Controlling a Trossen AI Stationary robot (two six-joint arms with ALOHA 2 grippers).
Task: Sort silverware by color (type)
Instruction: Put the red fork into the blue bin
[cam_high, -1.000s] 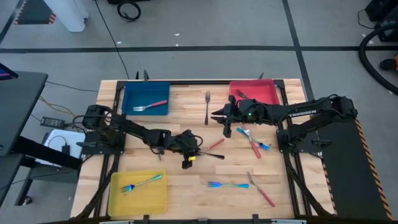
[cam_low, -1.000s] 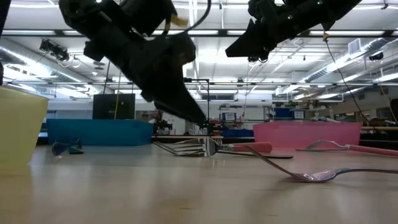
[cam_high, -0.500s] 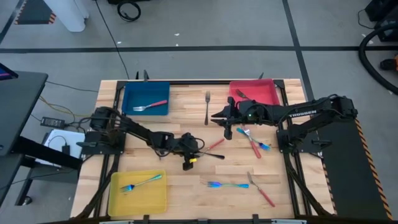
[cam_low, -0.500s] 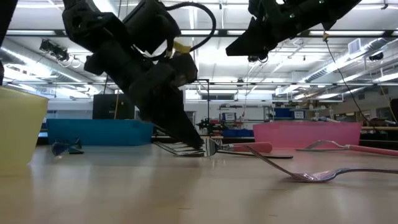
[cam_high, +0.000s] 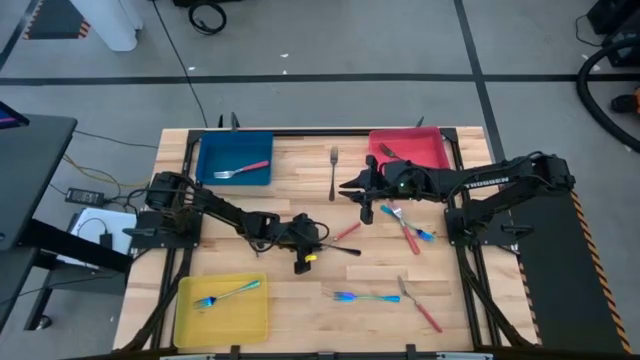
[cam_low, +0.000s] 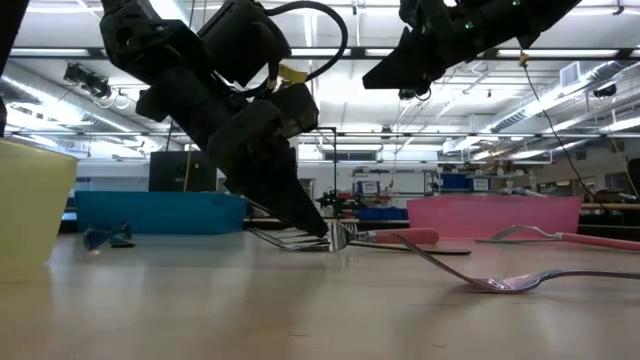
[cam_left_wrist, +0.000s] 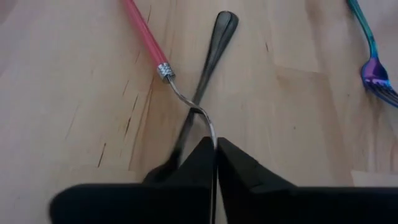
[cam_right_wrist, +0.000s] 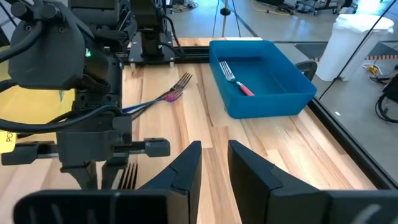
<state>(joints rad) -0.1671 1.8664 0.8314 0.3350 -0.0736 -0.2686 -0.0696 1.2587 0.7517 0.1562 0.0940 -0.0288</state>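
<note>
A red-handled fork (cam_left_wrist: 144, 32) lies on the wooden table, its metal neck crossing over a dark grey utensil (cam_left_wrist: 214, 46). My left gripper (cam_left_wrist: 215, 155) is down on that fork near the table's middle (cam_high: 318, 236), shut on it. My right gripper (cam_high: 350, 187) hovers above the table in front of the red tray, open (cam_right_wrist: 214, 158), with nothing between its fingers. More silverware lies on the table: a grey fork (cam_high: 334, 170), and blue and red pieces (cam_high: 405, 225) (cam_high: 365, 297). My left gripper pinches the red-handled fork's thin metal neck (cam_left_wrist: 210, 127) between its two fingers, just behind the tines. The fingers slant down from the table's left side (cam_low: 300, 215). The fork stays on the table, its tines (cam_low: 285, 240) flat on the wood.
A blue tray (cam_high: 205, 150) at the far left holds a red-handled fork. A red tray (cam_high: 425, 140) at the far right holds a fork. A yellow tray (cam_high: 190, 320) at the near left holds a blue fork. A red-handled piece (cam_high: 420, 305) lies near the front right.
My left gripper has come down onto the red-handled fork. The fork lies where it was.
</note>
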